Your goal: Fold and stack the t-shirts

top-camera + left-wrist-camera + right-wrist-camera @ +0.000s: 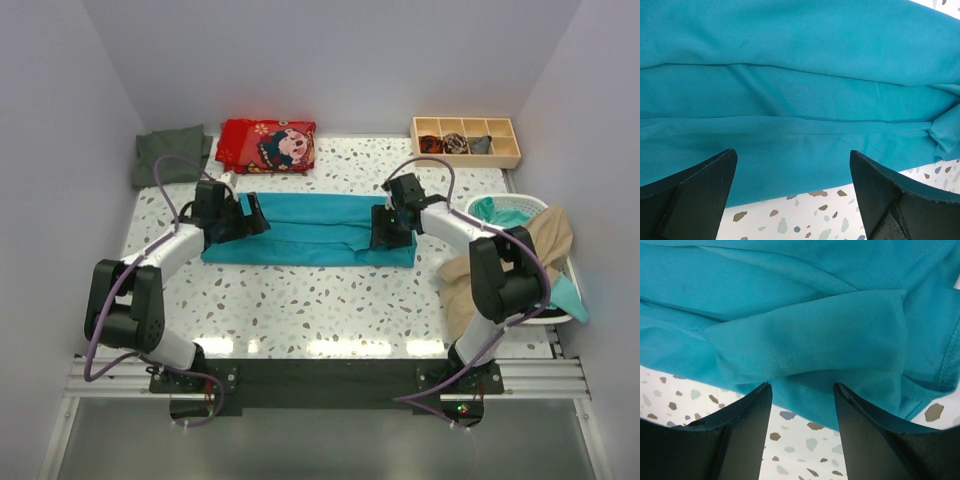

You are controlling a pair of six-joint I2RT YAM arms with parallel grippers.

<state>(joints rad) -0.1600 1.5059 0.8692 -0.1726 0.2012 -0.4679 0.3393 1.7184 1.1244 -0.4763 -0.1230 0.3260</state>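
Note:
The bright teal t-shirt lies folded into a long band across the middle of the table. It fills the left wrist view and the right wrist view. My left gripper is open at the band's left end, its fingers wide apart at the cloth's edge. My right gripper is open at the band's right end, its fingertips against a raised fold. The dark grey-green t-shirt lies folded at the back left. The beige t-shirt hangs over the basket's near side.
A white laundry basket at the right edge holds more teal cloth. A red cartoon-print cloth lies at the back. A wooden divided tray with small dark bundles stands at the back right. White walls enclose the speckled table.

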